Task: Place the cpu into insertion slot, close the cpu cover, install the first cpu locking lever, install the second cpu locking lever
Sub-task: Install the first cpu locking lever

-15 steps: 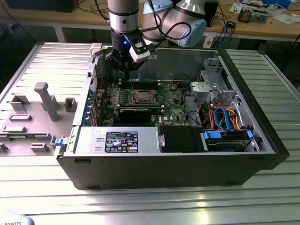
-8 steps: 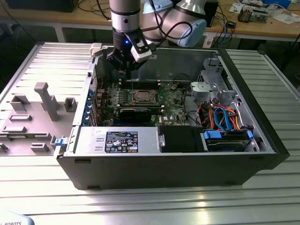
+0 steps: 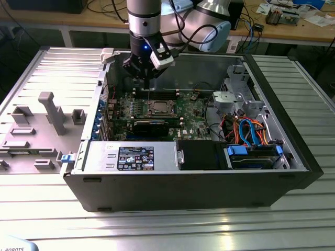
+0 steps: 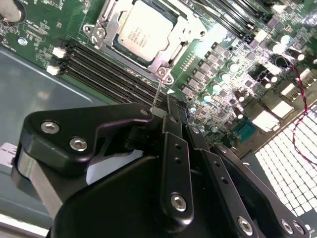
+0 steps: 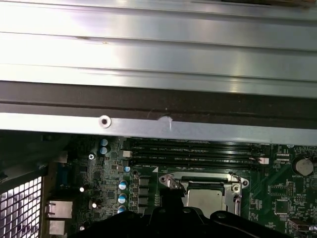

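On the exterior view's left, a grey fixture tray [image 3: 31, 130] with moulded upright blocks lies on the ribbed metal table [image 3: 157, 225], just beside the open black computer case [image 3: 183, 188]. Above the case's rear half, the gripper [image 3: 145, 77] hangs over the green board [image 3: 196, 112]. In the second wrist view, the gripper [image 4: 161, 111] has its black, bolted fingers [image 4: 173, 148] drawn together, pinching the tip of a locking lever [image 4: 158, 91]. This is a thin bare wire rod. Its long axis runs from a corner of the socket to the fingertips, and in the exterior view it stands close to upright. The cpu [image 4: 143, 29] lies flat in the insertion slot [image 3: 153, 111] with its silvery-grey metal top facing up and its edges square to the socket. The cpu cover [image 4: 157, 63], a thin silver frame plate, lies closed around it, and the chip shows through the square cut-out. Long dark memory slots [image 4: 109, 74] run parallel to one side of the socket. Toward the exterior view's right, orange and blue cables [image 3: 251, 130] loop over a metal drive cage.
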Controlling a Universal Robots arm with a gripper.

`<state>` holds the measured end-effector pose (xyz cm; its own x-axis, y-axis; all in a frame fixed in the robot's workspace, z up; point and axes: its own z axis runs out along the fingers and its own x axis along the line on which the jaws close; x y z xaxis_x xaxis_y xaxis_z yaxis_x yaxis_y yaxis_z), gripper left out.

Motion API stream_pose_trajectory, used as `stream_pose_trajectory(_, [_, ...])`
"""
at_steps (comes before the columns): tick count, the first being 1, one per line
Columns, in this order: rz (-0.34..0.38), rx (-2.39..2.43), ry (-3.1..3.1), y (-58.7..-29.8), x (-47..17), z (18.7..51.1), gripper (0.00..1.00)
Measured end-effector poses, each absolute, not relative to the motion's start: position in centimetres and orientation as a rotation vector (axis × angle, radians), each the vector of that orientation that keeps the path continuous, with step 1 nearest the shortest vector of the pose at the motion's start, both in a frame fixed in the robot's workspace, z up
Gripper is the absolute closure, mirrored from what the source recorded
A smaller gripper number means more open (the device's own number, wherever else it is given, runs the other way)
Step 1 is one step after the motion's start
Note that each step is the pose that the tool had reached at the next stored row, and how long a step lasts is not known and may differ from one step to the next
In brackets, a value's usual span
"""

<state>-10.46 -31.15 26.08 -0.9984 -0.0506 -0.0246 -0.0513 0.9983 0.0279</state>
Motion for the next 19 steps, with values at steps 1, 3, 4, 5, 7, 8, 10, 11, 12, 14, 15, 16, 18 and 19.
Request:
stream_pose_trajectory(1, [0.044,-0.079,3.116,-31.2,-10.4,26.1,0.89])
stream_pose_trajectory(3, [0.044,-0.079,3.116,-31.2,-10.2,26.1,0.89])
stream_pose_trajectory(4, [0.044,-0.079,3.116,-31.1,-10.1,26.0,0.89])
stream_pose_trajectory(5, [0.044,-0.079,3.116,-31.2,-10.1,26.0,0.89])
stream_pose_trajectory(7, [0.044,-0.079,3.116,-31.1,-10.0,26.0,0.89])
stream_pose_trajectory(8, [0.044,-0.079,3.116,-31.1,-10.0,26.0,0.89])
stream_pose_trajectory(10, [0.044,-0.079,3.116,-31.1,-10.0,26.0,0.89])
stream_pose_trajectory(11, [0.045,-0.08,3.116,-31.2,-10.0,25.9,0.89])
stream_pose_trajectory(12, [0.048,-0.079,3.116,-31.2,-10.0,25.8,0.89])
stream_pose_trajectory(14, [0.057,-0.072,3.116,-31.3,-9.8,25.6,0.89])
stream_pose_trajectory(15, [0.061,-0.052,3.116,-31.3,-9.7,25.4,0.89])
stream_pose_trajectory(16, [0.067,-0.044,3.116,-31.3,-9.6,25.3,0.89])
stream_pose_trajectory(18, [0.069,-0.044,3.116,-31.3,-9.5,25.2,0.89])
stream_pose_trajectory(19, [0.069,-0.044,3.116,-31.3,-9.4,25.1,0.89])
